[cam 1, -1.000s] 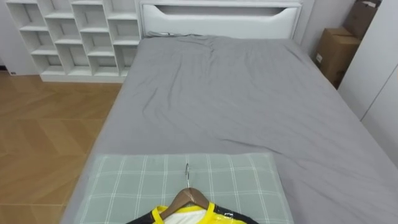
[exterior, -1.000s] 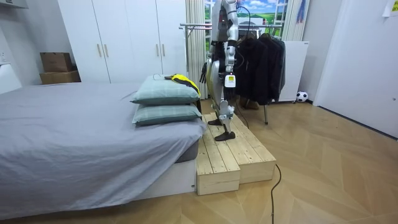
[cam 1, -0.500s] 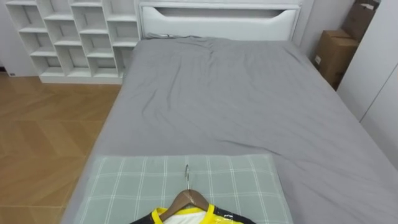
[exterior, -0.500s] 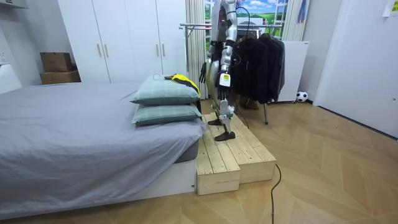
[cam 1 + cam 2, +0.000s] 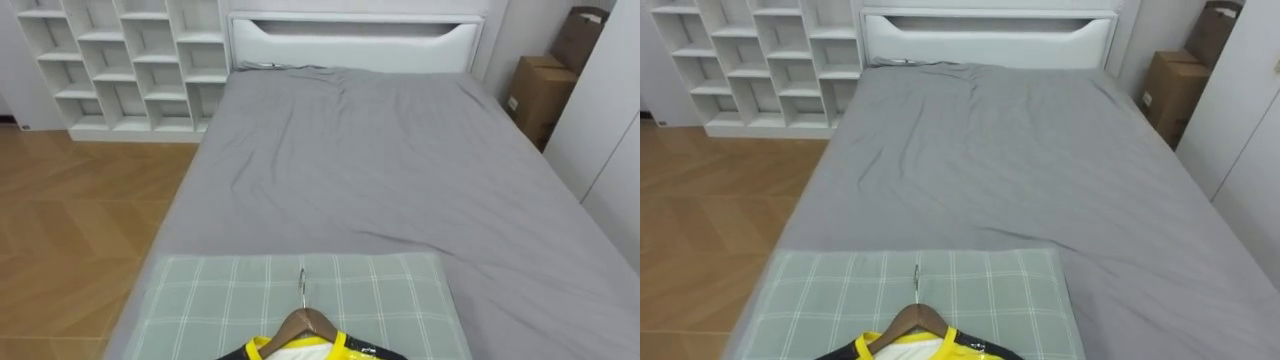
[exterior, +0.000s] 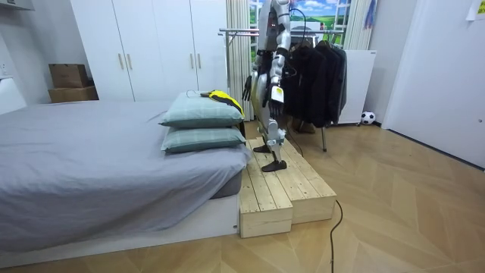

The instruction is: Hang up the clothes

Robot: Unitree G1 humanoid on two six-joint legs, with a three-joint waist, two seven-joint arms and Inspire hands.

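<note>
Room view: yellow shirt (image 6: pixel 222 96) on pillow (image 6: pixel 198 114), apparently apart from left hand (image 6: pixel 274 94); hand state cannot tell.

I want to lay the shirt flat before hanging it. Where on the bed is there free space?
The grey sheet lies bare from the headboard down to the checked pillow, side to side. The near end is crowded: the yellow shirt on its wooden hanger covers the pillow's middle, with bare pillow to its left and right.
</note>
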